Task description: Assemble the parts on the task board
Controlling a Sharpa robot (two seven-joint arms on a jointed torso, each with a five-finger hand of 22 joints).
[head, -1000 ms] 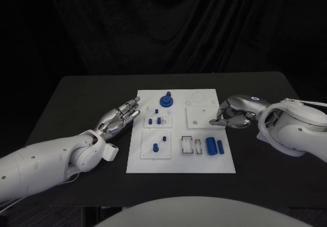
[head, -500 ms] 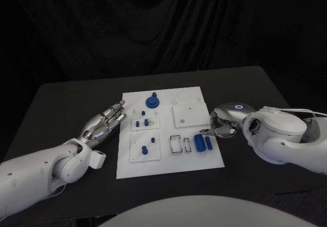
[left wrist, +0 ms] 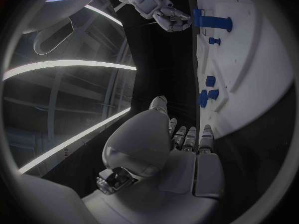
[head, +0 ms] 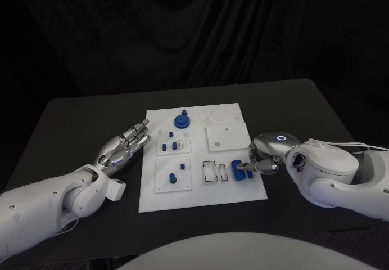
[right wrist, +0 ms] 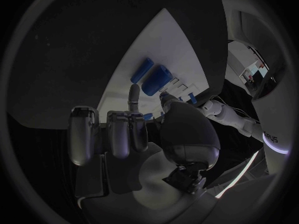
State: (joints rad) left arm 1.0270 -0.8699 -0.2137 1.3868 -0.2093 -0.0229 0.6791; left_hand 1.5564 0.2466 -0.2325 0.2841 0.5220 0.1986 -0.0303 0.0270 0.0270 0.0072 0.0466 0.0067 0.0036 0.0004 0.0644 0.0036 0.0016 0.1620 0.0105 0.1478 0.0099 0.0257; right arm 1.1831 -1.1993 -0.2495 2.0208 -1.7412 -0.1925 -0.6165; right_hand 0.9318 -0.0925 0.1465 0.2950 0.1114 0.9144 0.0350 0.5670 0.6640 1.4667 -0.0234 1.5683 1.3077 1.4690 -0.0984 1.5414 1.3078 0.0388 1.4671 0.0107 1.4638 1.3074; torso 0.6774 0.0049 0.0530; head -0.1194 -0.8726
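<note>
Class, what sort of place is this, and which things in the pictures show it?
Probably a robotics lab or test bench: a black table bears only a white task board with small blue parts, and a dark curtain hangs behind.

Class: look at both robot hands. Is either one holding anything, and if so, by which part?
Neither holds anything. The left hand is held open beside the board, fingers extended. The right hand reaches toward the blue parts; its fingers are not closed on them.

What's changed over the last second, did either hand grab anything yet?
The right hand moved from the square plate toward the loose blue parts at the task board's right edge, fingertips now at them; no clear grasp. The left hand stayed open and empty beside the board.
</note>
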